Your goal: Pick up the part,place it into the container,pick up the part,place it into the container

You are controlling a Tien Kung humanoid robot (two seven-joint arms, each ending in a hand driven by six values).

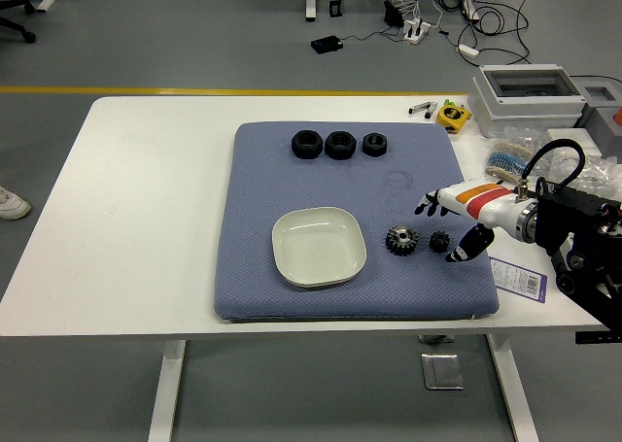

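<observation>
Bowl (319, 246) unobstructed; 2 gears (400, 239) just beside.

The right arm (573, 230) is stretched in from the right side, low over the table. The right hand (468, 212) is white with red and orange bands, and its back is turned up. Its dark fingers (425, 207) are spread and pointed left and down, the thumb (461, 251) is stuck out toward the near edge, and nothing is held.
</observation>
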